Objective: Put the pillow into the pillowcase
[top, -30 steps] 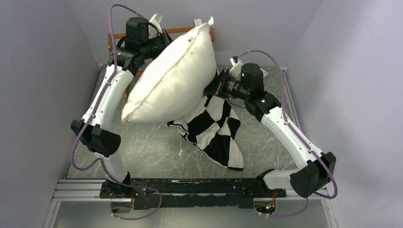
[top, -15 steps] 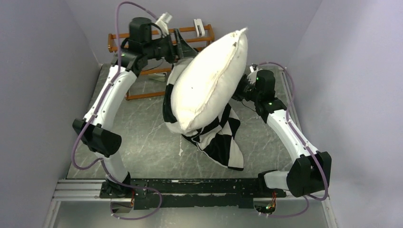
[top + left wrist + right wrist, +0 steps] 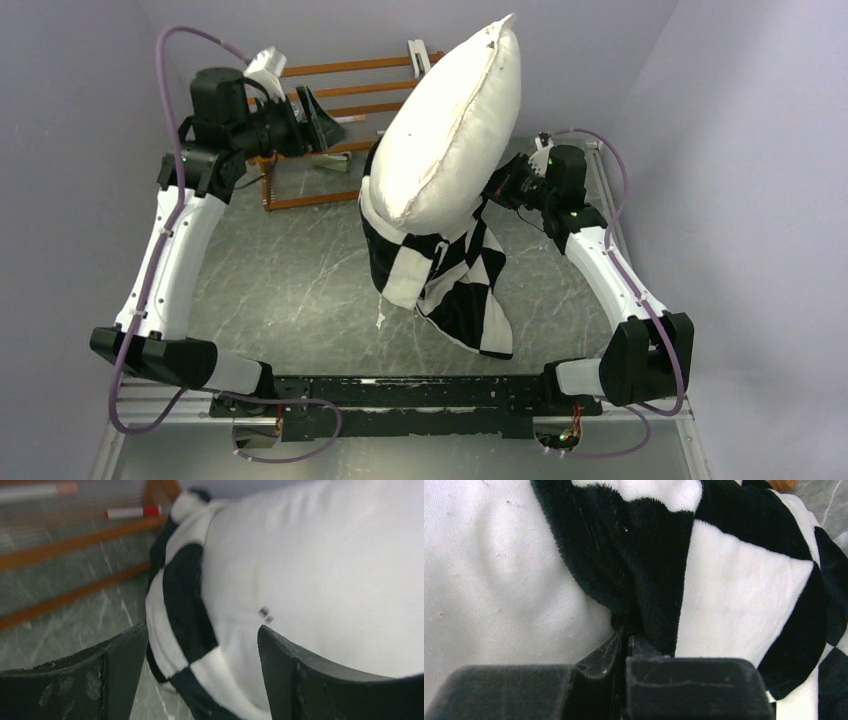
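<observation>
pillow (image 3: 450,130) swung upright, grey marbled table (image 3: 300,285), lilac walls (image 3: 70,150)

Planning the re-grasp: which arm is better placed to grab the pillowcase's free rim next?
Left. The left gripper is open, empty, facing the pillowcase rim around the bottom of the pillow. The right gripper is shut on the far-side rim, so it's occupied.

A: Where can a gripper pass?
B: Lower left of the top view: bare table (image 3: 280,280). A narrow gap separates the left gripper (image 3: 332,112) from the pillow (image 3: 450,130).
A: Obstructions?
B: The pillow stands upright at centre; the pillowcase (image 3: 445,285) hangs below it onto the table. The wooden rack (image 3: 340,68) fills the upper left, just behind the left gripper. The right arm (image 3: 610,272) flanks the right side.
</observation>
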Action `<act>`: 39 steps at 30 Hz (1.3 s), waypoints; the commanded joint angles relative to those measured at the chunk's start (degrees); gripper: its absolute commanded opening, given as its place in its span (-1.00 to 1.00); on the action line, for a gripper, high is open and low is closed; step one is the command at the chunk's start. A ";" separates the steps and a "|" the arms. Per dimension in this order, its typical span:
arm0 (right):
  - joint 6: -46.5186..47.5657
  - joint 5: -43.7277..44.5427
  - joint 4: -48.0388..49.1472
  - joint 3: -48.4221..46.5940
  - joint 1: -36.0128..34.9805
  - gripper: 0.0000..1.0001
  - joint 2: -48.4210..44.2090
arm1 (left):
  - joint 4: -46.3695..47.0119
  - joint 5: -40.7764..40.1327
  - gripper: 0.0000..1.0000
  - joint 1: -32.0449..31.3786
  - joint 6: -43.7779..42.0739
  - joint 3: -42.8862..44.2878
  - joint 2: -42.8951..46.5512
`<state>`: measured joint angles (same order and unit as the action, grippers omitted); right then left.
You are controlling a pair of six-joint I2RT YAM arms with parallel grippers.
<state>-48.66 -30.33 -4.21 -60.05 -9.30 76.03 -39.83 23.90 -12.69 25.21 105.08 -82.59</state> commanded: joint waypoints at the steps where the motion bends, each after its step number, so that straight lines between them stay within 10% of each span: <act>1: 1.94 -0.01 -0.36 0.14 1.02 -1.00 -0.01 | 3.59 8.12 0.68 0.65 0.91 -14.56 2.96; 12: 2.71 -0.70 -1.19 -0.04 1.39 -1.00 -0.43 | 31.65 14.09 0.73 0.65 20.45 -40.51 13.23; 34: 3.02 0.75 -2.88 -1.50 1.43 -1.00 -1.06 | 45.37 9.52 0.55 -7.44 25.90 -38.85 4.00; 39: 2.97 2.57 -3.31 -1.87 1.45 -1.00 -3.14 | 41.81 8.29 -0.27 -11.06 24.70 -34.96 1.94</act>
<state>-46.02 -30.02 -6.11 -60.20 -8.56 75.50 1.58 33.10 -21.74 50.87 65.95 -80.58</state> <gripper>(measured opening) 0.016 0.545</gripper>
